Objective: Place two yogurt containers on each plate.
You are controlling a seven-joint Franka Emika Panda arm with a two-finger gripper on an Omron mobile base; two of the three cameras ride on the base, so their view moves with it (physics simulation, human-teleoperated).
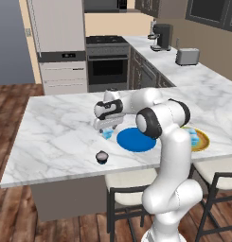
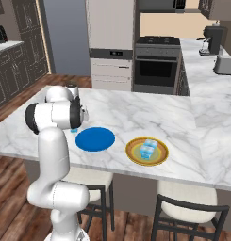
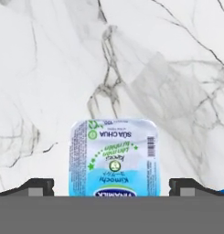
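— How's my light?
— Bright and even on the marble counter (image 1: 60, 123), with soft shadows under the stools (image 2: 183, 207).
— Sharpness?
— Base views are clean; my hand view looks slightly soft, perhaps from upscaling.

I see a white, grey-veined marble countertop (image 1: 60, 123) carrying a flat solid bright-blue plate (image 1: 135, 140), a golden-yellow-rimmed plate (image 2: 146, 151), a pale blue yogurt cup with green-and-blue lettering on its white lid (image 3: 114, 157), and a squat dark grey-black cup (image 1: 102, 157).
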